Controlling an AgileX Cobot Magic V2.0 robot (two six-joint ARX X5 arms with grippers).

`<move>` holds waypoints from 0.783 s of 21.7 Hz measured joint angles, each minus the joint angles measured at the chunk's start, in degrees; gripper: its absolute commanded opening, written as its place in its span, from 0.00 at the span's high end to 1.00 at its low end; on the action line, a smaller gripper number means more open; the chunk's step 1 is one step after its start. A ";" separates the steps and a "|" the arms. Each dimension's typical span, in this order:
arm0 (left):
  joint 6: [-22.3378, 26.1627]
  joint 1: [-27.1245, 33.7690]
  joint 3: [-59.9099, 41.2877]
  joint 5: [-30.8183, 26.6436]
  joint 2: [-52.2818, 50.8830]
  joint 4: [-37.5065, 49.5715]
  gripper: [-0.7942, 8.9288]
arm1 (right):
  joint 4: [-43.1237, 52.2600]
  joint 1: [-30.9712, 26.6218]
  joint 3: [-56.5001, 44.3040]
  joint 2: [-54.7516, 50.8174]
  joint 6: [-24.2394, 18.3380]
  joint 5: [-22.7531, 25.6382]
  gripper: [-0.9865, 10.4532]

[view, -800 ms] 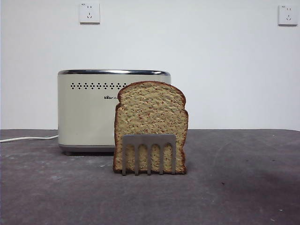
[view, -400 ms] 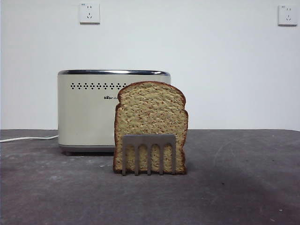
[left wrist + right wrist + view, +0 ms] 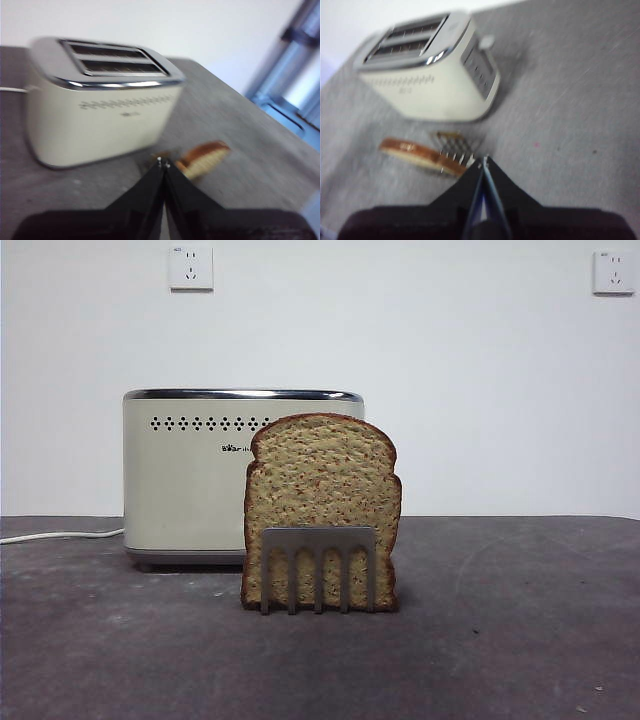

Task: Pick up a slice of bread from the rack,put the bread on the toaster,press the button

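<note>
White wall [image 3: 480,390] with two sockets [image 3: 191,267] backs a dark grey table [image 3: 500,640], and no arm shows in the front view. On the table the slice of bread [image 3: 320,505] stands upright in the rack [image 3: 318,568], its rounded top rising well above the flat bar and comb prongs, which cover only its lower part. Just behind it and to the left stands the toaster [image 3: 185,480], cream-white with a chrome rim, its white cord [image 3: 60,536] trailing off to the left. Both slots in its top look empty in the wrist views.

Seen from the left wrist, the left gripper [image 3: 163,162] hangs above the table on the near side of the toaster, its jaws pressed together on nothing. From the right wrist, the right gripper [image 3: 483,161] hangs above the rack, its jaws likewise clenched and empty. The button [image 3: 487,42] sticks out from the toaster's narrow right end.

By its look the slice should be light and fairly stiff, with a crust that may dent under hard pressure. Its exposed upper half, pinched across the two broad faces, seems the best hold, since the prongs guard the lower part. Lifting straight up should keep it from dragging the small rack along.
</note>
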 measured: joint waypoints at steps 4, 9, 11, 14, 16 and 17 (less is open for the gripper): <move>6.19 -0.07 5.66 5.29 4.98 -6.36 0.93 | -7.37 0.87 6.38 4.90 -5.29 -0.55 0.92; 16.13 -2.71 13.81 5.57 9.90 -16.52 0.93 | -12.46 2.25 10.51 7.39 -9.55 -0.61 0.92; 19.06 -3.82 15.04 5.55 10.86 -18.25 0.93 | -12.68 2.27 10.51 7.39 -10.23 -0.61 0.92; 20.63 -4.50 15.06 4.28 11.63 -19.19 0.91 | -12.68 2.27 10.51 7.39 -10.73 -0.61 0.92; 20.70 -4.63 15.06 4.22 11.72 -19.19 0.73 | -12.68 2.27 10.51 7.39 -10.75 -0.61 0.92; 20.72 -4.63 15.06 4.24 11.69 -19.19 0.51 | -12.70 2.27 10.51 7.39 -10.75 -0.61 0.92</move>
